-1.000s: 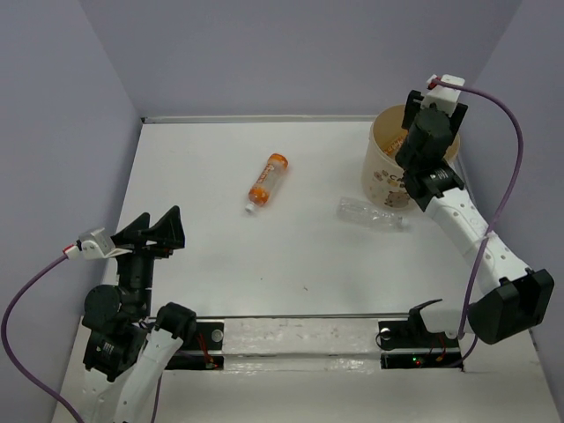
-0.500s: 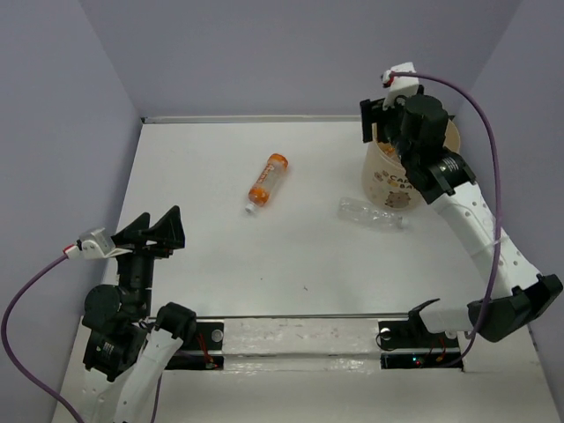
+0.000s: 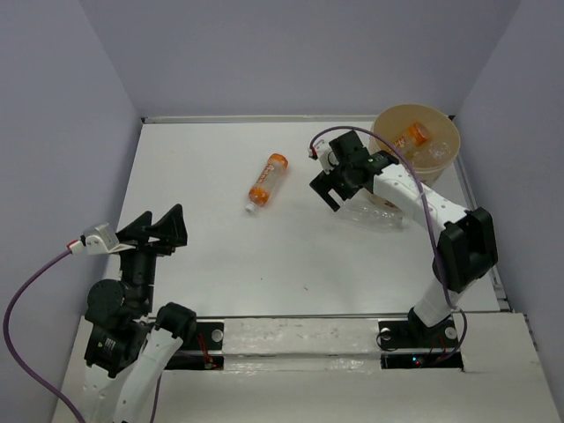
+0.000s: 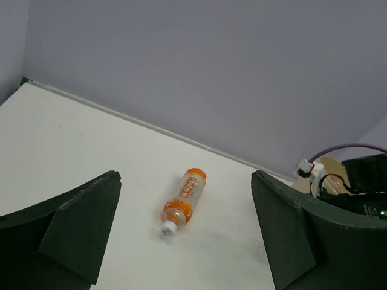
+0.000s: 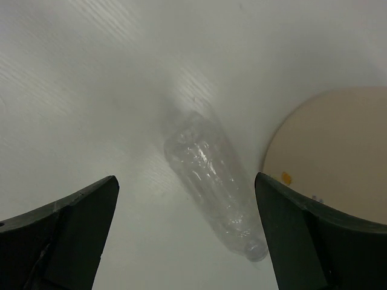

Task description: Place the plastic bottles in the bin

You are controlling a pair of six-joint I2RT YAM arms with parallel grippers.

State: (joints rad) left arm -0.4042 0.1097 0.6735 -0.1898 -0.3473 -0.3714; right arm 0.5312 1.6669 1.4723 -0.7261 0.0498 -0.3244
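My right jaws are wide apart and hold nothing. They hang over a clear bottle [image 5: 211, 181] that lies on the worktop [image 3: 220, 256] just beside the bin [image 3: 394, 122]. An orange bottle [image 3: 267, 179] lies farther left. My left jaws are apart too.

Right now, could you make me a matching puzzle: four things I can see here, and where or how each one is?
Things:
1 clear bottle
2 loose orange bottle
3 bin
4 right gripper

Place or state:
a open, over a bottle
b standing in the far right corner
c lying alone, well away from the bin
d lying right beside the bin

Pairs: 1-d, 2-c, 3-b, 4-a
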